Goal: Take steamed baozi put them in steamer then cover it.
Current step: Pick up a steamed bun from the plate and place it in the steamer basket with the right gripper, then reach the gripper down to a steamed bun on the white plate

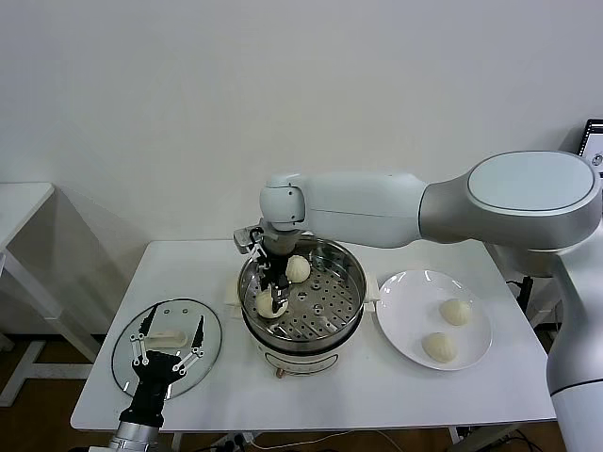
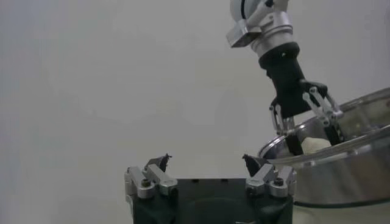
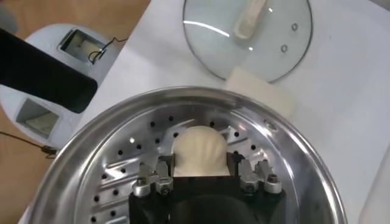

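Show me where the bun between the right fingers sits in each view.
Head view: bun on the steamer tray's left side, between the right gripper fingers.
Left wrist view: bun just above the steamer rim.
Right wrist view: bun centred between the fingers.
Shared landmark: the steamer rim.

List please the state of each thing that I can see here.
Shiny round steel steamer: uncovered, two cream-white buns inside.
Bun in right gripper: held on perforated tray.
Round glass lid: flat on table.
White plate: holds two buns.
Right gripper: shut on bun.
Left gripper: open above lid.
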Tool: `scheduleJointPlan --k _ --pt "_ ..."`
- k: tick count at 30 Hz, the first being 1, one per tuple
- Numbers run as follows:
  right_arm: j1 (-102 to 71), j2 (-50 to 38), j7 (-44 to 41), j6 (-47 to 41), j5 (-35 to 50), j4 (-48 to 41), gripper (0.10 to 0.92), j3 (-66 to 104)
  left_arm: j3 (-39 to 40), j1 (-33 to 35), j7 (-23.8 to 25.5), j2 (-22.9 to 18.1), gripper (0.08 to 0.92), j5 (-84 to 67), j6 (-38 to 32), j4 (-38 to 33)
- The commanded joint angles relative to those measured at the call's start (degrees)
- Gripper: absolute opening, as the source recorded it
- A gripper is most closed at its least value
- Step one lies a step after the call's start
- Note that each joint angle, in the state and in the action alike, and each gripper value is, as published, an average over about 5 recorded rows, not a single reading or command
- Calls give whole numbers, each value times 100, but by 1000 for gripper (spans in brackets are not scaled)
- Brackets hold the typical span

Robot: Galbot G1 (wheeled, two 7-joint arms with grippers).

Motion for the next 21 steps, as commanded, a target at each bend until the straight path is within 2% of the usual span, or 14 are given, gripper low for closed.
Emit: scheduleJointPlan --k 1,5,8,15,21 --pt "-118 87 182 -39 -14 -28 659 16 -41 2 8 18 823 -2 -13 16" --pt "27 -126 127 -32 -75 150 768 134 -91 5 11 31 823 -9 -23 22" --pt "319 -518 -15 9 -191 458 813 261 -84 11 12 23 823 -10 -18 19" --pt "1075 -2287 -623 400 -663 1463 823 432 18 -17 13 12 823 2 3 8" --pt "1264 -3967 -1472 1233 -1562 1580 823 372 97 -27 16 17 823 23 2 18"
